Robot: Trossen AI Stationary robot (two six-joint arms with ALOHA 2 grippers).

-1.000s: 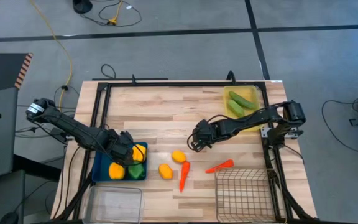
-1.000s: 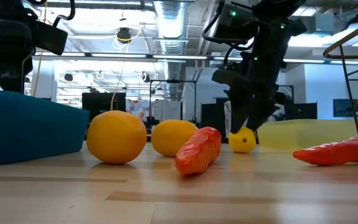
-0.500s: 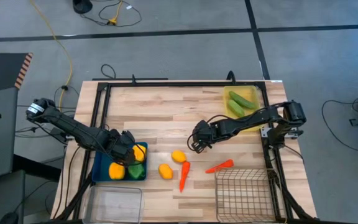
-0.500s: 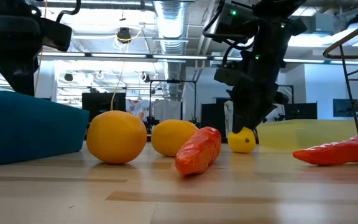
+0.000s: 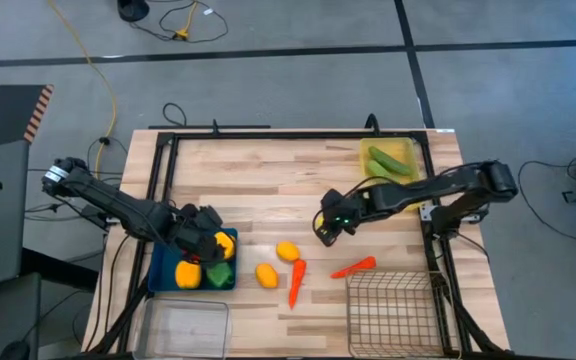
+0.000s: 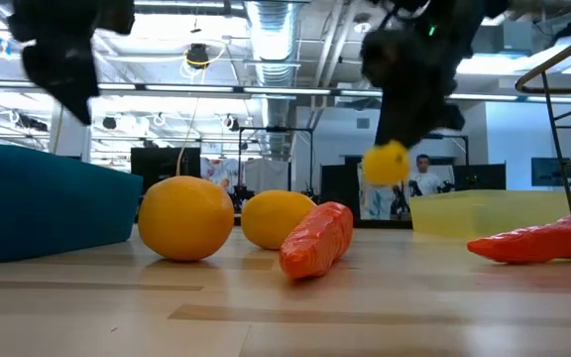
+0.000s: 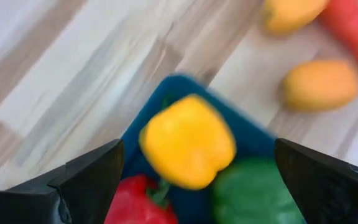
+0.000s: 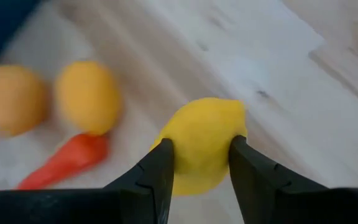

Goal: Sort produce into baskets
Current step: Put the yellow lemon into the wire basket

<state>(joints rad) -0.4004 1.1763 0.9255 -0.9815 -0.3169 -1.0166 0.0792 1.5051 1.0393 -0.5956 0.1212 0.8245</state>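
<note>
Standing at the near edge of the wooden table (image 5: 268,180), I see the wire mesh basket (image 5: 393,310) at about five o'clock and the clear plastic bin (image 5: 183,325) at about seven, both hard against that near edge. Just beyond the bin sits the blue tray (image 5: 163,268) holding a red, a green and two yellow bell peppers (image 7: 188,142); the left gripper (image 5: 208,243) hangs over it with its fingers spread wide and nothing between them. Toward the middle of the board lie two loose orange fruits (image 5: 266,274) side by side, a carrot (image 5: 296,282) touching the farther one, and a second carrot (image 5: 353,267) just beside the mesh basket's far rim. Past them, a little right of centre, the right gripper (image 5: 330,228) is closed on a small yellow lemon (image 8: 202,144), held clear of the wood with open board beneath it. At roughly one o'clock, near the far right corner, the translucent yellow tray (image 5: 408,150) holds the green cucumbers (image 5: 386,165). A dark metal frame runs round the table's edges. The far left of the board is bare wood. Beyond lies grey floor with cables, and a lit room with ceiling ducts, where a person (image 6: 426,180) stands in the distance.
</note>
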